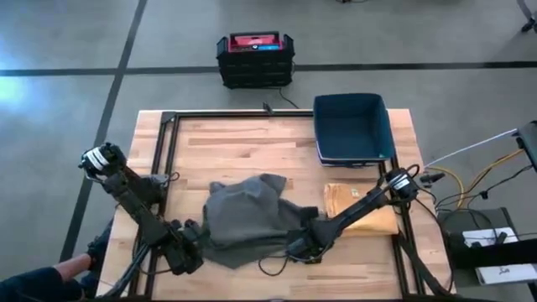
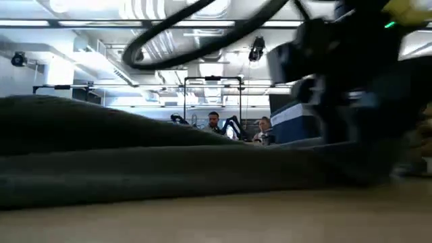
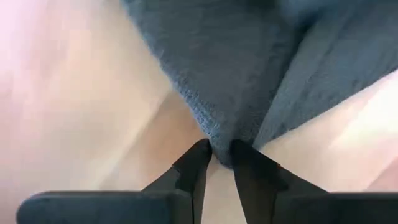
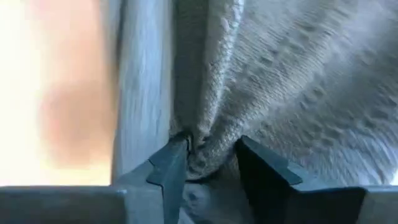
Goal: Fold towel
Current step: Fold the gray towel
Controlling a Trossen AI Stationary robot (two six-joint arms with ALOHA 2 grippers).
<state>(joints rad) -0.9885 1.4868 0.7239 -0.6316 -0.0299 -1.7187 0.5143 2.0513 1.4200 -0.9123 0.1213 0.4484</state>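
Currently: towel pinched at both near corners

Grey towel (image 1: 247,220), rumpled, centre-near on table (image 1: 235,147). Left gripper (image 3: 216,163) nipped tight on near-left corner. Right gripper (image 4: 205,163) clamped on a bunched fold at near-right edge. Blue bin (image 1: 352,127) far right. Tan cloth (image 1: 361,210) just right of towel.

A wooden table (image 1: 243,147) carries a crumpled grey towel (image 1: 243,214), a blue bin (image 1: 352,127) and a yellow cloth (image 1: 346,201).

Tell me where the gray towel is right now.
In the high view, the gray towel lies crumpled at the table's front centre, pinched between left gripper and right gripper, beside a yellow cloth.
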